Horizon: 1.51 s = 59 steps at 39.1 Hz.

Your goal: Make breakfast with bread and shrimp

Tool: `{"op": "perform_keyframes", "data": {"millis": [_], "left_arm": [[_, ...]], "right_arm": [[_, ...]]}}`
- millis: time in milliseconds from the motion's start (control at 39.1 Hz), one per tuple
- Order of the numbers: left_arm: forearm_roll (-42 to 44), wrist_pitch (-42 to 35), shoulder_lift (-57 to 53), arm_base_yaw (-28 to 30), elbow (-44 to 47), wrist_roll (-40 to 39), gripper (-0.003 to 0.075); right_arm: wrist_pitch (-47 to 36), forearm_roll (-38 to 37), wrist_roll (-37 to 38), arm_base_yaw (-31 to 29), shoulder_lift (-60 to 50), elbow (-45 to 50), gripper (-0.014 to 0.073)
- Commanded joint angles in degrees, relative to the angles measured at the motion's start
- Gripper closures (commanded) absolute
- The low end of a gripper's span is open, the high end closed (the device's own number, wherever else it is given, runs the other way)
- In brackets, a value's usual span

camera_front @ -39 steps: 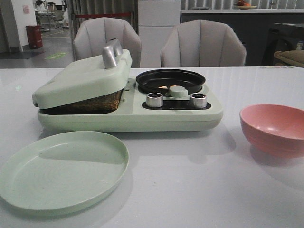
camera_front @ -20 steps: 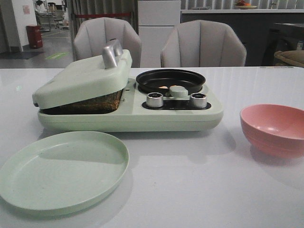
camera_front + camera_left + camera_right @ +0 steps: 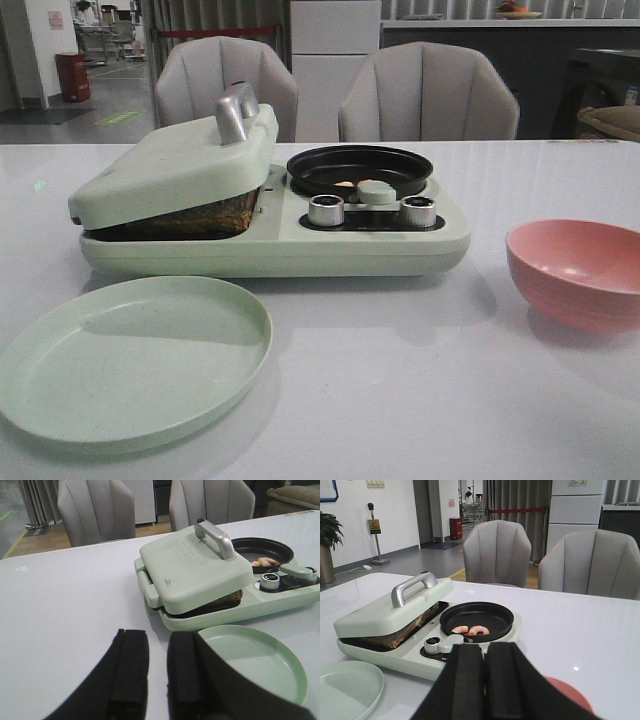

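so the brown-crusted bread (image 3: 195, 215) is sandwiched under the pale green breakfast maker's (image 3: 400, 240) lid, pinkish shrimp (image 3: 471, 629) in its round black pan (image 3: 476, 620), straight ahead of the right gripper (image 3: 483, 680), partly closed, nearer than the left gripper (image 3: 157, 672), barely parted.

My bread (image 3: 195, 214) hides under the green lid (image 3: 175, 165); I see only its brown edge. In my front view, the pan's (image 3: 358, 168) rim covers most of the 2 shrimp (image 3: 352, 184), and the picture's side cuts off the pink bowl (image 3: 578, 272).
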Motion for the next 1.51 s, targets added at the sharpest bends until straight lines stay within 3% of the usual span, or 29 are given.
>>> {"op": "perform_keyframes", "data": {"millis": [0, 947, 1280, 1485], "left_arm": [[-0.7, -4.8, 0.7, -0.1, -1.4, -0.6, 0.0514], [-0.7, -6.2, 0.7, -0.2, -1.0, -0.6, 0.0514], [-0.5, -28.9, 0.7, 4.1, 11.1, -0.6, 0.0514], [0.3, -34.3, 0.4, 6.5, 17.2, -3.6, 0.0514]], "right_arm": [[-5.3, 0.1, -0.4, 0.1, 0.5, -1.4, 0.0444], [-5.3, 0.1, -0.4, 0.1, 0.5, -1.4, 0.0444], [-5.3, 0.1, -0.4, 0.1, 0.5, -1.4, 0.0444], [-5.3, 0.1, -0.4, 0.1, 0.5, -1.4, 0.0444]]}}
